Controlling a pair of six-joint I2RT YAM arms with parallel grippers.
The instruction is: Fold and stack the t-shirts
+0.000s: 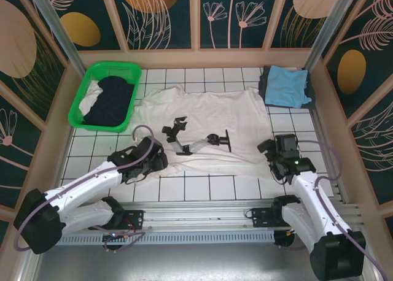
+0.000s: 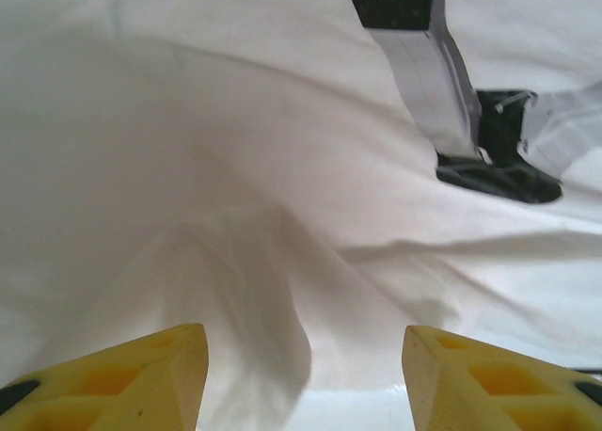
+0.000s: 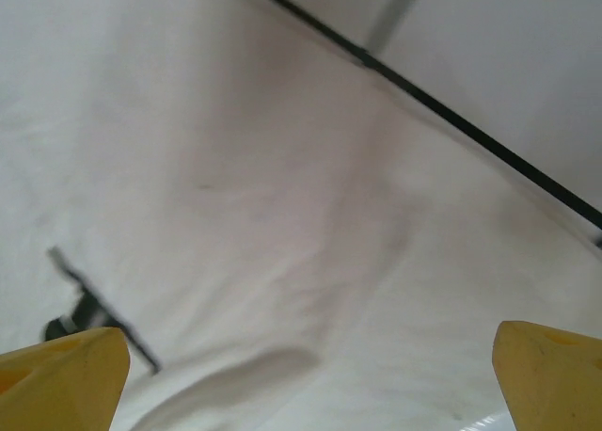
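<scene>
Lying flat mid-table [image 1: 209,186], the white t-shirt [image 1: 202,109] is not yet folded. The left gripper [image 2: 301,356] at its 7 o'clock hem and the right gripper [image 3: 310,356] at 4 o'clock both hover, jaws apart and empty. A light blue t-shirt [image 1: 288,84] tops what looks like a dark grey one [image 1: 264,84] at 1 o'clock. A navy t-shirt [image 1: 110,100] sits in the green basket [image 1: 83,118] at 10 o'clock.

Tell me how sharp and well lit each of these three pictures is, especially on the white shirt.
Top external: sharp, evenly lit, white t-shirt bright but not blown out. Left wrist: softly focused, with shadowed creases ahead of the left gripper. Right wrist: blurriest, cloth nearly featureless beyond the right gripper.
</scene>
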